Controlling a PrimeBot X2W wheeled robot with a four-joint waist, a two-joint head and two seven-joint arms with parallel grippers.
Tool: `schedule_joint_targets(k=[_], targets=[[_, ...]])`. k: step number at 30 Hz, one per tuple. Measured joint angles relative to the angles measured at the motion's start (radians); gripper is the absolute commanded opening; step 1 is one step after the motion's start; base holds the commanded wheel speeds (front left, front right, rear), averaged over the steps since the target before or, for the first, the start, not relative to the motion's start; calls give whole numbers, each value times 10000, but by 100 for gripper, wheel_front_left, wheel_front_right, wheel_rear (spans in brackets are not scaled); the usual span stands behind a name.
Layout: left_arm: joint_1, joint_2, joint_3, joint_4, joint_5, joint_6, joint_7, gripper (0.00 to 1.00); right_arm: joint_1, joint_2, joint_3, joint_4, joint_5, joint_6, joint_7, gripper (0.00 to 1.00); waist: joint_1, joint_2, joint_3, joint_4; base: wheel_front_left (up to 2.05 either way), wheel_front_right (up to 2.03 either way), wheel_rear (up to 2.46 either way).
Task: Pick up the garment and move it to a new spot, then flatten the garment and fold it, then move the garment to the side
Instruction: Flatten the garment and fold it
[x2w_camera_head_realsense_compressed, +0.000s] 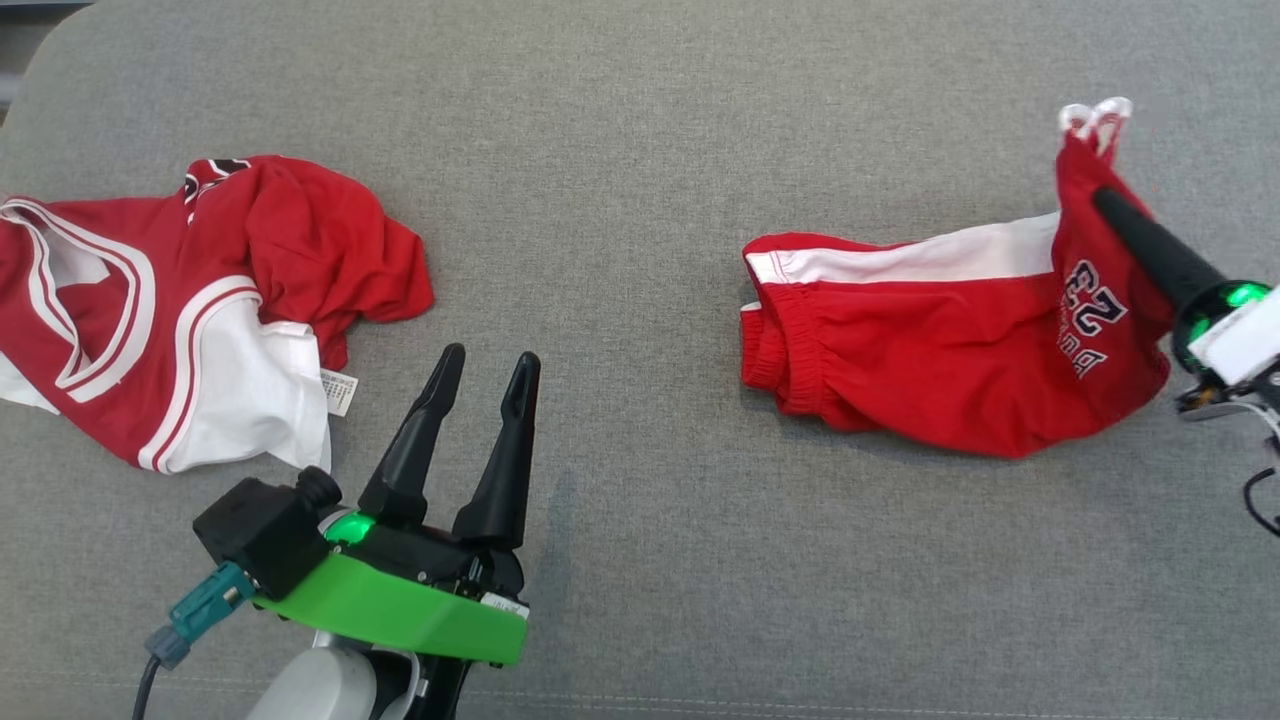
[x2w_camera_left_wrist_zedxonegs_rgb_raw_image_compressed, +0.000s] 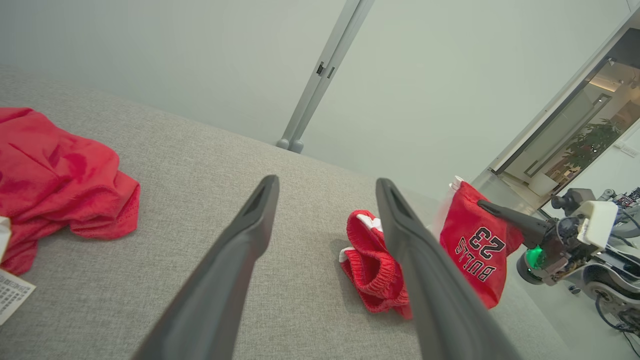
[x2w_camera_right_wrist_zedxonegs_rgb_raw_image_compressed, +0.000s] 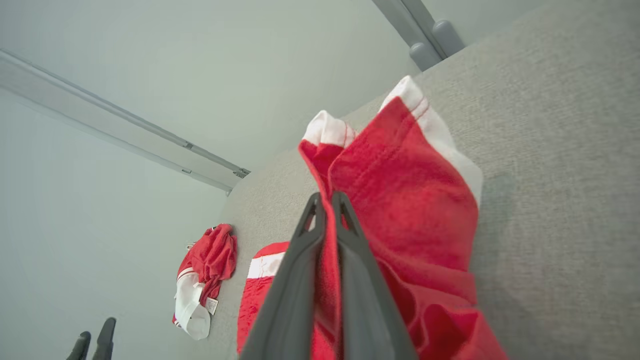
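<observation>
Now, garment (x2w_camera_head_realsense_compressed: 930, 340): red shorts with a white side stripe, lying on the right part of the table (x2w_camera_head_realsense_compressed: 620, 150), waistband end resting on the grey cloth, printed leg end being held up off it.
Print (x2w_camera_left_wrist_zedxonegs_rgb_raw_image_compressed: 475, 252): reading "BULLS 23" on the raised leg, showing in the left wrist view.
Right hand (x2w_camera_head_realsense_compressed: 1100, 195): clenching on a fold of the shorts' leg near the white-edged hem, fingers pressing together with red cloth between them, hem corners sticking up past the tips.
Left hand (x2w_camera_head_realsense_compressed: 490, 355): hovering released, fingers standing apart, holding nothing, sitting between shorts and jersey (x2w_camera_head_realsense_compressed: 200, 300), nearer the jersey.
Jersey: lying crumpled at the left of the table, red with white trim, well apart from the shorts, paper label (x2w_camera_head_realsense_compressed: 338, 392) showing at its lower edge.
Table: carrying both pieces on grey fabric.
</observation>
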Motion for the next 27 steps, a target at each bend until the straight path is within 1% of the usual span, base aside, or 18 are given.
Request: schedule_joint_targets(k=[3, 4, 6, 8, 12, 17, 22, 23, 24, 25, 26, 27], targets=[[-3, -2, -27, -2, 17, 0, 2, 100, 1, 286, 518, -621, -249, 0, 15, 0, 0, 0, -1, 46, 0, 0, 0], [-13, -4, -98, 0, 33, -12, 31, 100, 14, 489, 899, -940, -485, 0, 31, 0, 0, 0, -2, 90, 0, 0, 0], [-16, -10, -178, 0, 33, -58, 33, 100, 49, 589, 1072, -1087, -598, -4, 42, 0, 0, 0, -1, 124, 0, 0, 0], [-17, -25, -255, 2, 38, -88, 44, 100, 134, 823, 1407, -1287, -882, -36, 42, 0, 0, 0, 4, 200, 0, 0, 0], [-20, -19, -245, 12, 42, -88, 44, 100, 166, 1542, 2040, -1430, -1386, -460, 8, 0, 1, 0, 11, 316, 0, 0, 0], [-29, -38, -284, 56, 44, -98, 115, 100, 160, 2034, 2527, -1373, -2144, -980, -245, 0, 1, 0, -12, 431, 0, 0, 0], [-30, -42, -280, 88, 42, -98, 115, 100, 116, 2443, 2940, -1269, -2627, -1248, -399, 0, 1, 0, -4, 478, 0, 0, 0], [-30, -40, -276, 100, 42, -98, 115, 100, 80, 2495, 2984, -1225, -2738, -1258, -431, 0, 1, 0, -5, 480, 0, 0, 0], [-30, -42, -278, 105, 42, -98, 115, 100, 35, 2554, 3018, -1189, -2794, -1346, -433, 0, 1, 0, -5, 480, 0, 0, 0], [-30, -42, -278, 115, 42, -98, 115, 100, -27, 2606, 3062, -1139, -2857, -1352, -441, 0, 1, 0, -6, 479, 0, 0, 0], [-30, -42, -280, 127, 42, -98, 115, 100, -84, 2644, 3097, -1110, -2940, -1430, -497, 13, 1, 0, -9, 476, 0, 0, 0], [-30, -42, -284, 140, 42, -100, 115, 100, -136, 2667, 3131, -1081, -3047, -1478, -568, 39, 1, 0, -13, 471, 0, 0, 0]])
